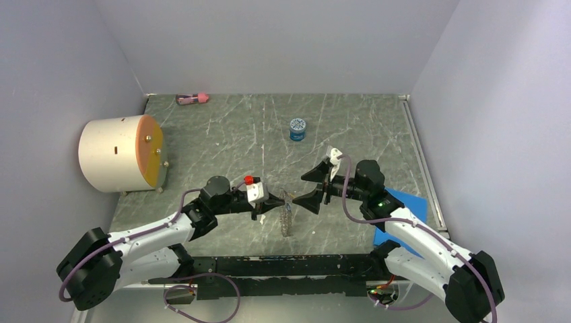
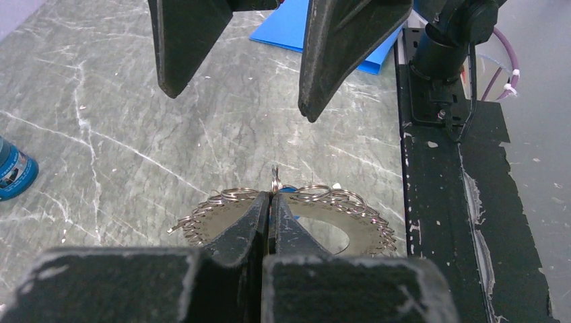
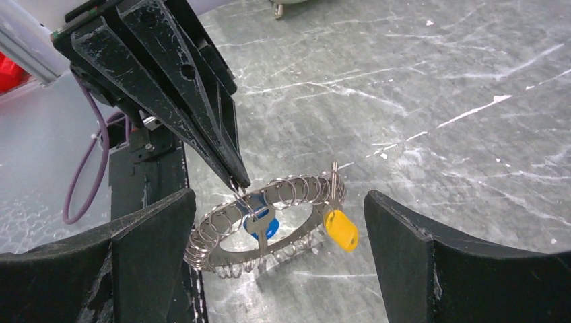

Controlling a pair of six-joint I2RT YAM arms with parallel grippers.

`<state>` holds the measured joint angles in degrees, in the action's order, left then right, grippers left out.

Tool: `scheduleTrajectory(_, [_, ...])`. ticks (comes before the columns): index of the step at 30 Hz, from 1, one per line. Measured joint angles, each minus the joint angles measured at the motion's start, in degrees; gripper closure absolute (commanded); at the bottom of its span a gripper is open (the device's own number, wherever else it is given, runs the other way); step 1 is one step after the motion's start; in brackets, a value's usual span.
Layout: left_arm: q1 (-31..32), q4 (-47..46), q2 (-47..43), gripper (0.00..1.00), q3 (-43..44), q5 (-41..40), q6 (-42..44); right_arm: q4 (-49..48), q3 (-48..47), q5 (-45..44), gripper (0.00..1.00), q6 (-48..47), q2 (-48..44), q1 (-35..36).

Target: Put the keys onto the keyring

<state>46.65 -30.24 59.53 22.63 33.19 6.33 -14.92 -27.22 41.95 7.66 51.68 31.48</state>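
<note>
Nearest: left arm [image 1: 145, 237] and right arm [image 1: 421, 235], white shells with black joints, mounted at the near edge.

Item 1. counter [image 1: 222, 134]: flat grey-green slab with a stone look and white veining; matte, scuffed.

Item 2. left gripper [image 1: 281, 200]: black, tapered fingers pressed together, pinching the top rim of the keyring and holding it tilted well above the counter.

Item 3. right gripper [image 1: 306, 189]: the same black wedge fingers, spread wide and holding nothing, facing the left gripper with the keyring between them.

Item 4. keyring [image 3: 296, 188]: a wide, thin metal hoop, grey-brown and shiny, with wire loops coiled all round its rim.

Item 5. yellow key [image 3: 340, 229]: glossy rounded plastic head, with a slim metal part running up into the coils on the far side of the hoop.

Item 6. blue key [image 3: 259, 222]: blue plastic head and short metal blade, hanging directly under the left fingertips.

Status: both keys appear to hang from the keyring, so the task looks nearly or fully done. The fingertips hide the blue key's attachment, so whether it is fully threaded cannot be told. Likely remaining: hand the keyring over to the right gripper.
</note>
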Motion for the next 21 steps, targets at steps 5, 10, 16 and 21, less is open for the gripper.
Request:
scheduleTrajectory(5, [0.02,-0.98,0.00,0.97,-0.70,0.66,-0.07,-1.11,0.00,2.16,0.15,-0.28,1.14,0.00])
scheduleTrajectory(10, [0.07,-2.23,0.00,0.97,-0.92,1.55,-0.20,-3.06,0.00,5.46,0.26,0.02,4.52,0.02])
scheduleTrajectory(16, [0.07,-2.93,-0.02,0.97,-0.92,2.78,-0.55,-5.81,0.57,8.22,0.39,-1.36,5.35,0.70])
scheduleTrajectory(21, [0.07,-2.97,-0.04,0.97,-0.92,3.06,-1.11,-9.16,3.69,8.59,0.47,-3.69,4.22,2.03])
